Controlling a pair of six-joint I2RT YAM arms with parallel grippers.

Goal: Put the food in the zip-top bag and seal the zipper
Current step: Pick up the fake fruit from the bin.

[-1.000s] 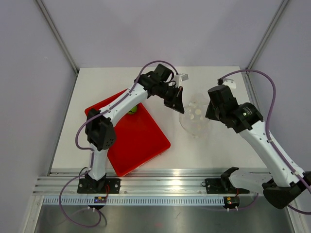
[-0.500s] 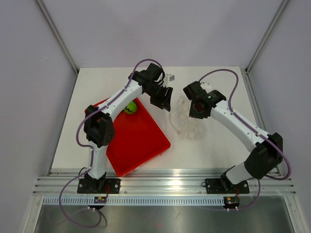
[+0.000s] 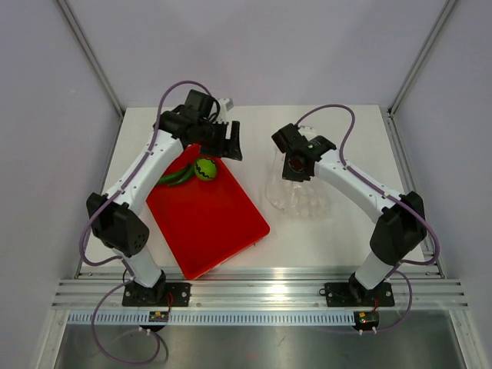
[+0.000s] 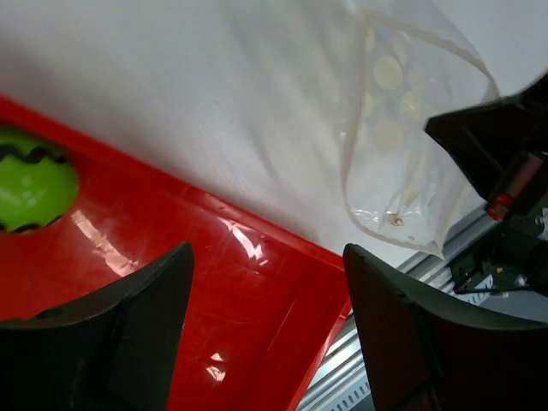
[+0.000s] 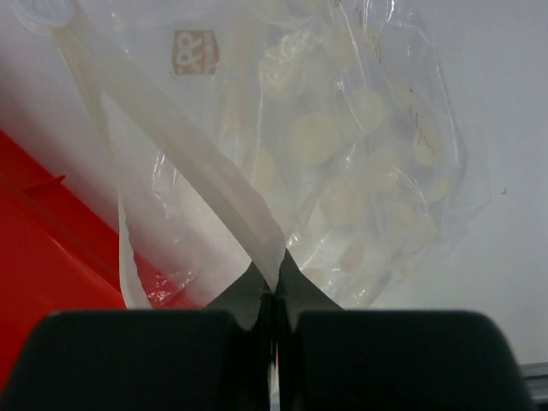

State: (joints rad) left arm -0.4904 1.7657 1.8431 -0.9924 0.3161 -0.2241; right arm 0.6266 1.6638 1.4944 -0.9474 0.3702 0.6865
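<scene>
Right of centre, overhead: your right tool (image 3: 297, 166) is clenched on the zipper (image 5: 184, 171), probably presenting the zip-top bag (image 3: 296, 196) for loading, just beside the red tray (image 3: 219, 223). Upper left: left tool (image 3: 225, 144) released, empty, poised near the lime-green ball (image 3: 204, 169) and dark green pod (image 3: 176, 177) on that tray.
</scene>
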